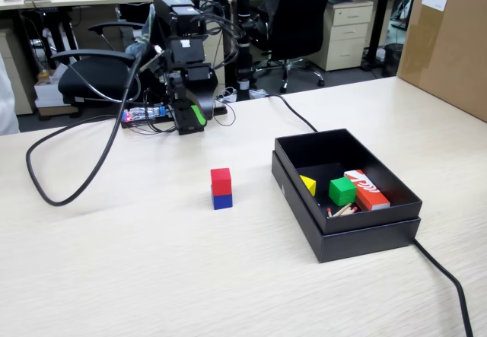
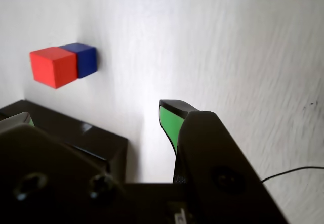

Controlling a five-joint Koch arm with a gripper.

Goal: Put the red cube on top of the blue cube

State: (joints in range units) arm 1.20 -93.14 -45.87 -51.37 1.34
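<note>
**Red on blue, arm drawn back at the far edge**

Nearest the fixed camera lies a black cable (image 1: 445,276) running off the near right corner of the counter (image 1: 152,276), and just beyond it the black box (image 1: 365,238), open-topped, holding a yellow wedge (image 1: 308,185), a green cube (image 1: 342,191), an orange-red box with white markings (image 1: 367,189) and a few thin sticks.

Left of the box, well apart from it, the red cube (image 1: 221,181) sits squarely on the blue cube (image 1: 222,201), edges nearly flush, out on bare counter. The wrist view shows the pair from the side, the red cube (image 2: 53,67) pressed face to face against the blue cube (image 2: 86,59), with no overhang that I can make out.

The tool (image 1: 192,120) is folded down at the far side of the counter, well apart from the stack. In the wrist view its jaws stand apart: one green-padded tip (image 2: 169,123) shows in the middle, the other at the left edge, and nothing is held between them.

By my judgement the placing is done and only the retreat is in hand. Doing that well means keeping the arm tucked far from the stack, moving slowly, and letting no cable drag across the counter towards the cubes, since a light nudge would topple the red one.
</note>
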